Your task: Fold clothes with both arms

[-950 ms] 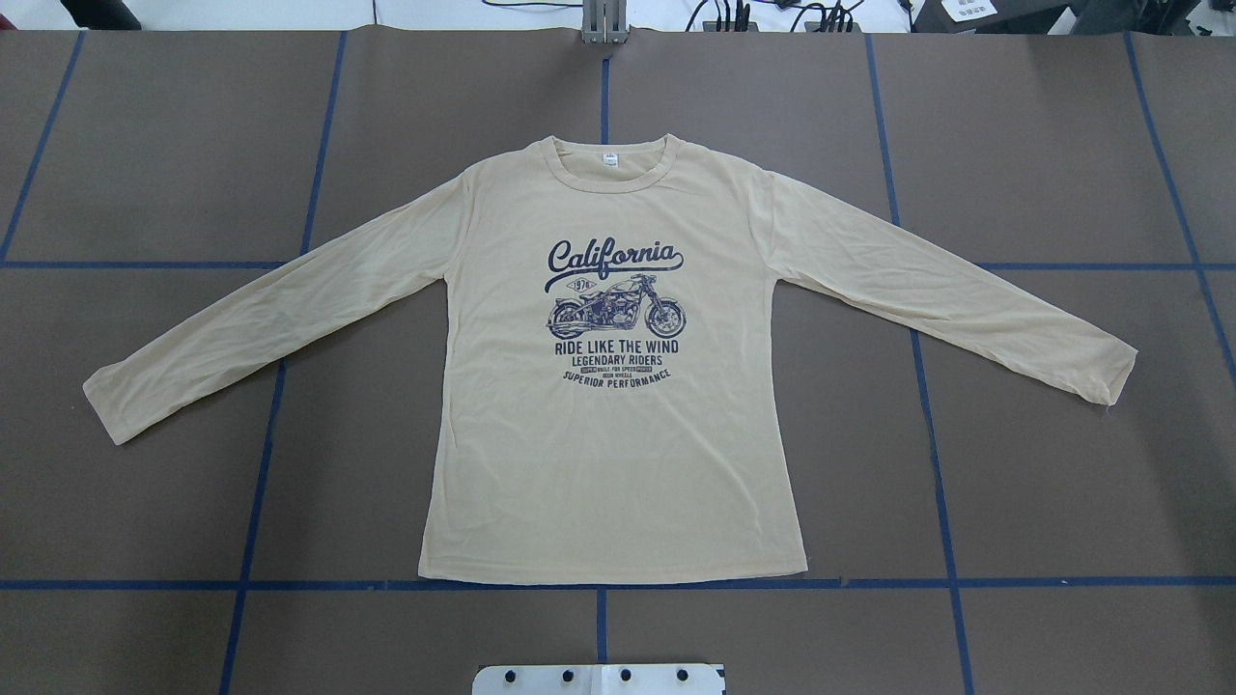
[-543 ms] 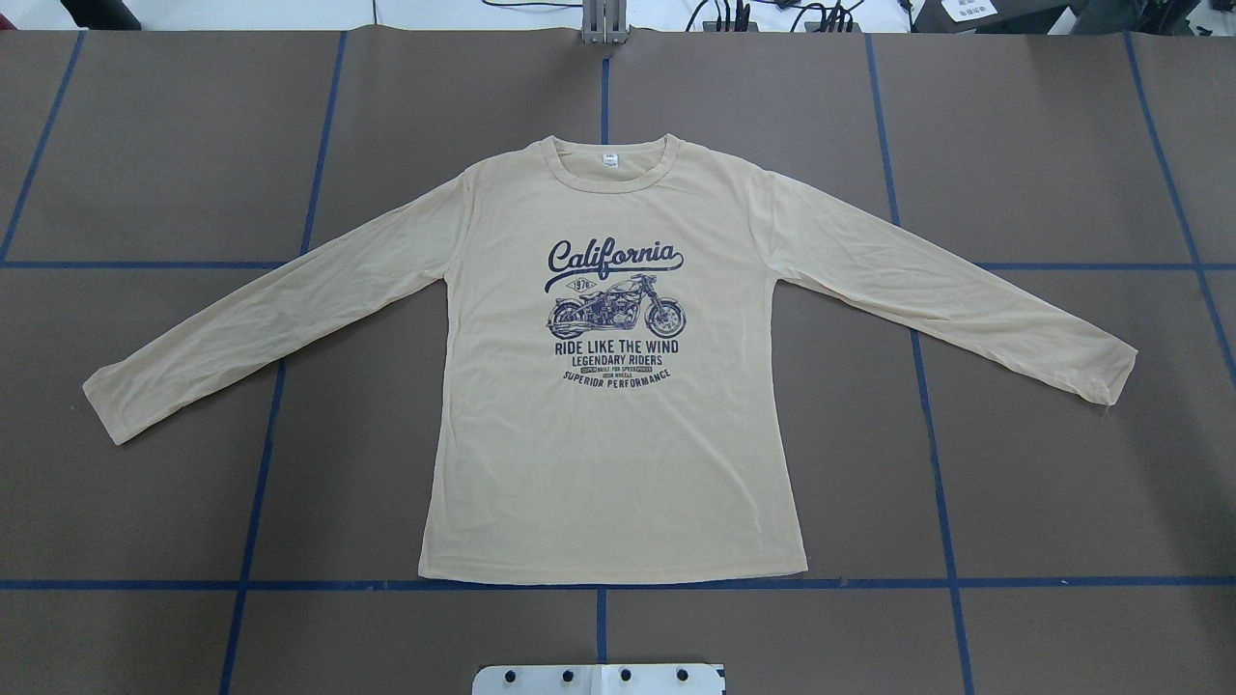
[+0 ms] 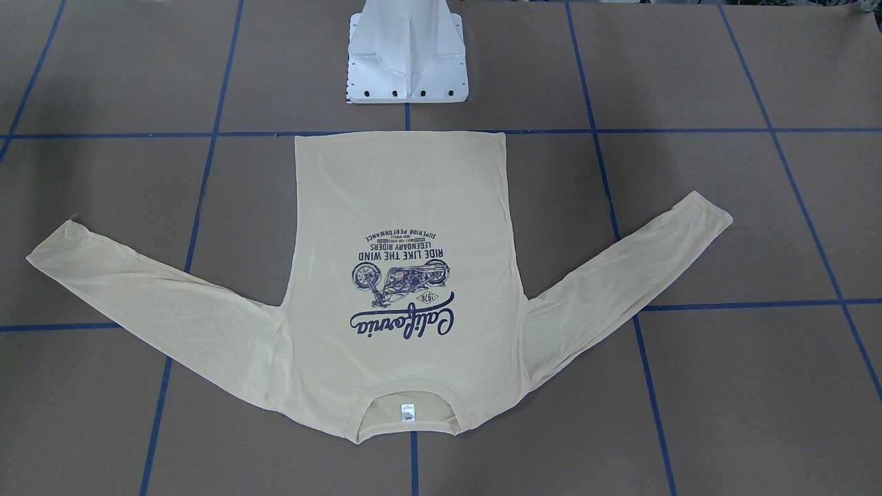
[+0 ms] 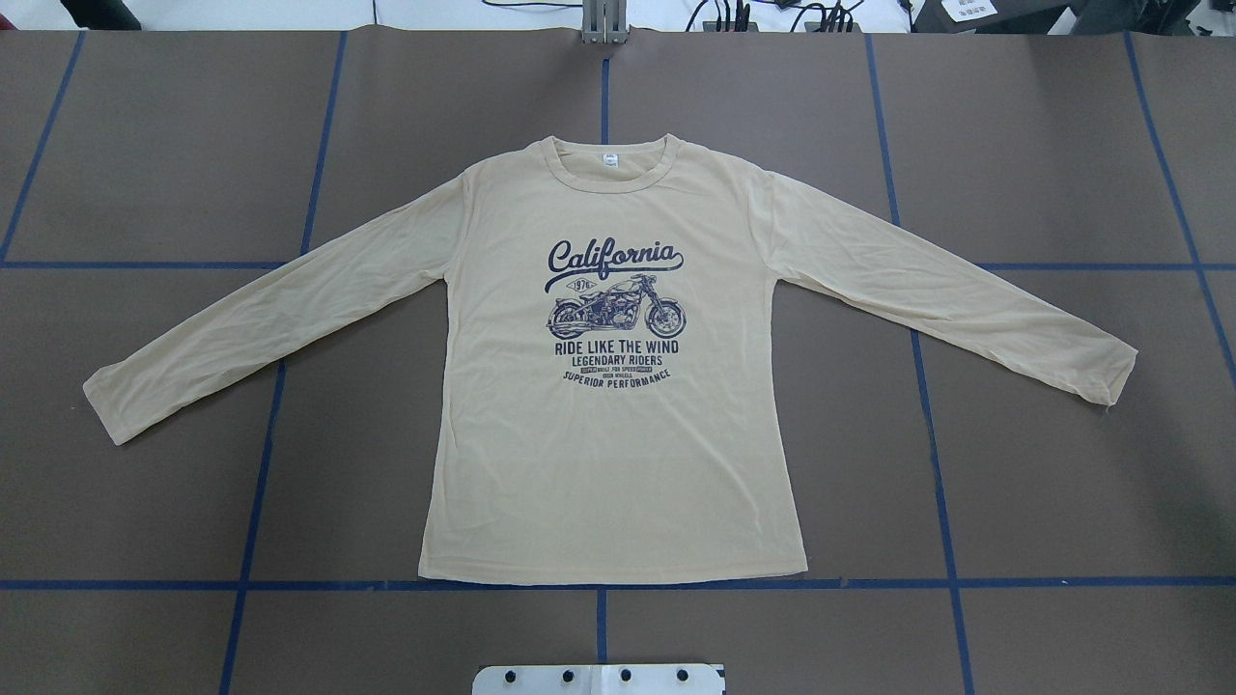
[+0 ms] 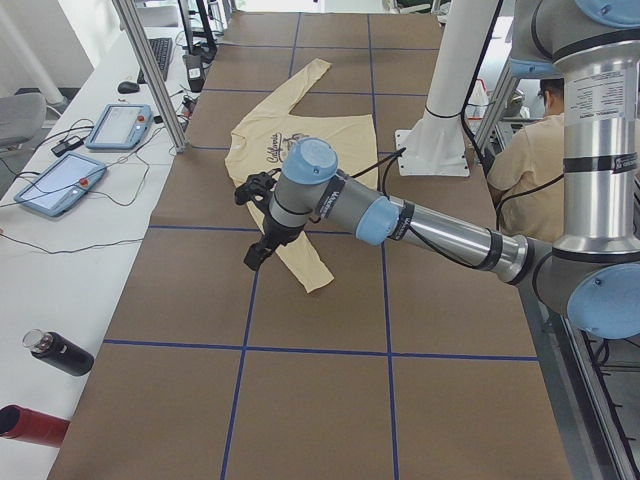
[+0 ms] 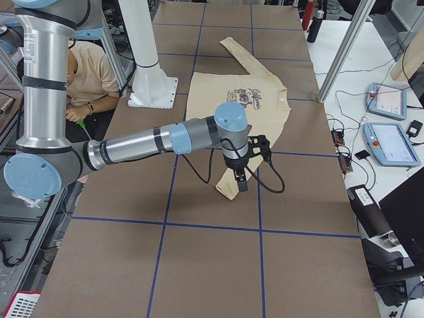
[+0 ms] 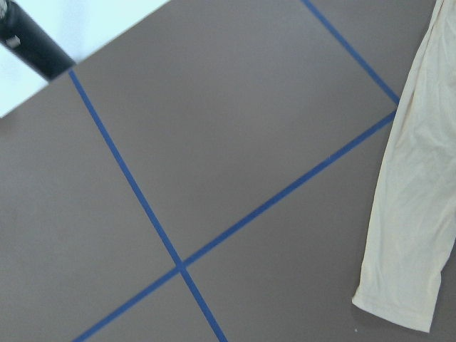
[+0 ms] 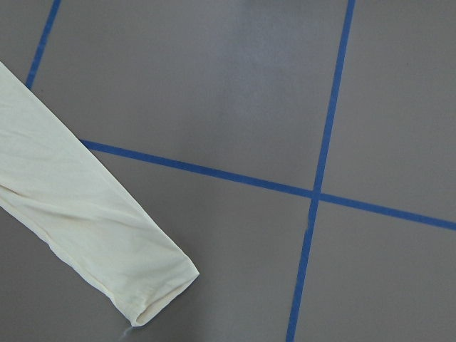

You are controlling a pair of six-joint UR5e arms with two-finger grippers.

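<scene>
The cream-yellow long-sleeved T-shirt (image 4: 608, 444) lies flat and print side up on the brown table, both sleeves spread out; it also shows in the front view (image 3: 400, 186). My left gripper (image 5: 257, 255) hangs above the end of the near sleeve (image 7: 413, 235). My right gripper (image 6: 240, 180) hangs above the other sleeve's cuff (image 8: 85, 235). Both grippers show only in the side views, and both are open. Neither touches the cloth as far as I can see.
The white pedestal base (image 3: 408, 62) stands just behind the shirt's hem. Blue tape lines (image 4: 599, 583) cross the table. A black bottle (image 5: 60, 352), a red bottle (image 5: 30, 425) and pendants (image 6: 391, 142) lie on side benches. A person (image 6: 86, 73) sits behind the base.
</scene>
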